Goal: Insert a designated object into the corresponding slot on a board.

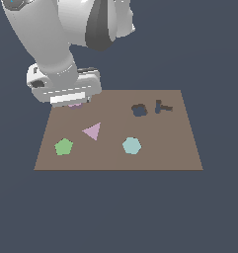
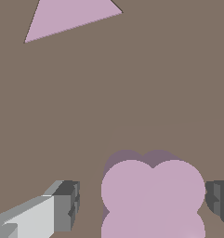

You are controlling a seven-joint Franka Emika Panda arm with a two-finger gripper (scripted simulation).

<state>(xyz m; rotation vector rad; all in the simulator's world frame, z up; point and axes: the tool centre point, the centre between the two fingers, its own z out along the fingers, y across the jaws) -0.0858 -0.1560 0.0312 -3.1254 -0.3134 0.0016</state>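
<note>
Lobed piece: the pale mauve-pink lobed piece point(image 2: 153, 197) lay flat on the board, closest to the wrist camera and between the two fingers; in the exterior view only a sliver point(image 1: 75, 104) showed under the hand, at the board's far left corner.
Gripper: the gripper point(image 2: 143, 207) stood open astride the piece, one finger point(image 2: 62, 204) well clear of it, the other finger point(image 2: 219, 197) just beside its edge; nothing was gripped.
Centring: judged from that uneven gap, shifting the hand toward the closer finger before closing would let both pads meet the lobes together and keep the piece from skidding or twisting.
Slot: the lobed dark slot point(image 1: 139, 110) sat far right of the piece, beside the T-shaped hole point(image 1: 162, 106).
Board: the brown board point(image 1: 160, 158) also carried a pink triangle point(image 1: 93, 131), a green pentagon point(image 1: 63, 147) and a teal hexagon point(image 1: 132, 146).
Carry: the path rightward along the far edge looked free of pieces.
</note>
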